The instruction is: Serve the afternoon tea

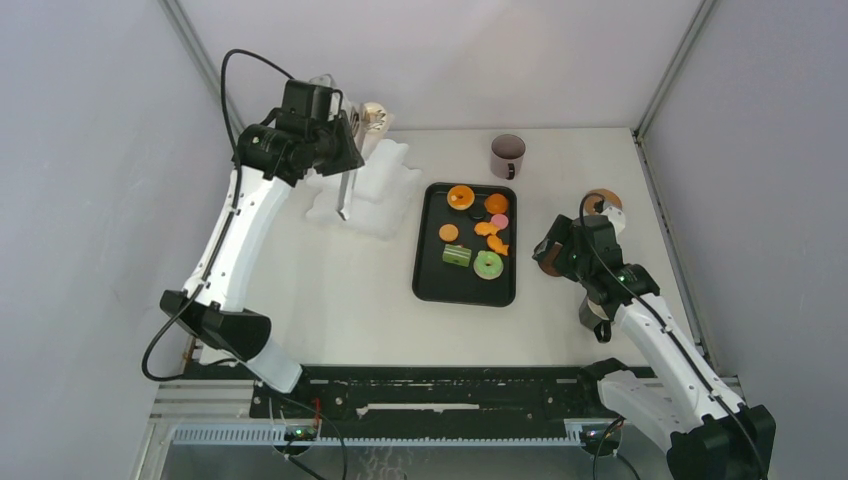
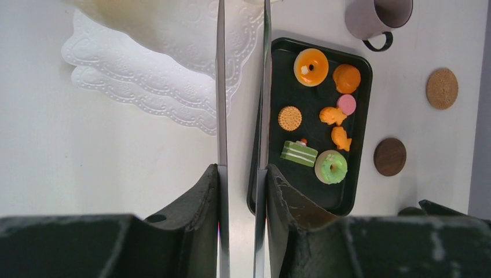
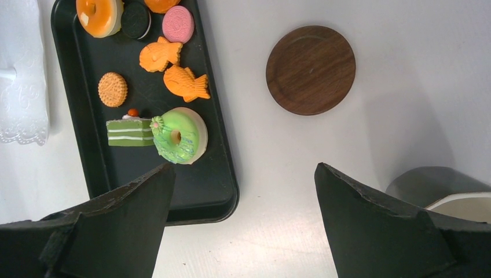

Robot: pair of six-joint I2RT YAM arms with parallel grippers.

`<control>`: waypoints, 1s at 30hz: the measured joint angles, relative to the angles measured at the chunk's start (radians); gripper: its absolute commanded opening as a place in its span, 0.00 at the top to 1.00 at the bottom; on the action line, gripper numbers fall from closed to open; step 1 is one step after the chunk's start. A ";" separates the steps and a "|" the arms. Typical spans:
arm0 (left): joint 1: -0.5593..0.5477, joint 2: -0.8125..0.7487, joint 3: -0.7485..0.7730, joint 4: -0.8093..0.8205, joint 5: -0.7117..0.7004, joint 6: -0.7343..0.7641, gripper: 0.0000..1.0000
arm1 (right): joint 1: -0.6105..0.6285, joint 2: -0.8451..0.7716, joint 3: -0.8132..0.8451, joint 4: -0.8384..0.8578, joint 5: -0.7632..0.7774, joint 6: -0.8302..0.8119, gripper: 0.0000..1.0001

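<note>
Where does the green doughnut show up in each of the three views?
Top external: the green doughnut lies at the near right of the black tray, right of centre.
Left wrist: green doughnut, lower right of centre, near the tray's end.
Right wrist: green doughnut, left of centre, above the left finger.
Shared landmark: the green cake slice right beside it in all three.
</note>
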 measured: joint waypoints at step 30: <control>0.008 0.054 0.000 0.014 -0.043 -0.067 0.57 | -0.018 0.000 0.000 0.000 -0.006 -0.003 0.02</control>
